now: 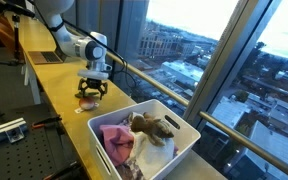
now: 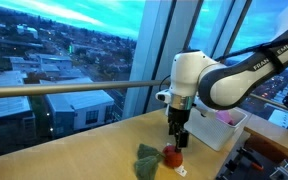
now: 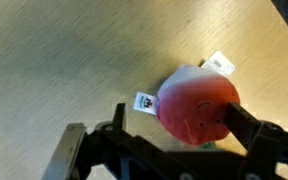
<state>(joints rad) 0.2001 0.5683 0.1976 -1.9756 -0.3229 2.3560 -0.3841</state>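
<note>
- The red plush toy (image 3: 197,105) sits on the wooden counter (image 3: 64,60), right below the fingers (image 3: 118,122) of the gripper (image 2: 178,141).
- The fingers are spread, pinching nothing.
- It looks light, soft and squashy. I'd grip the round middle, not the paper tag (image 3: 144,101).

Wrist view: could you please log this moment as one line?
gripper: open, low over red round plush toy | toy: on light wooden counter, white tags | white plastic bin: apart
</note>
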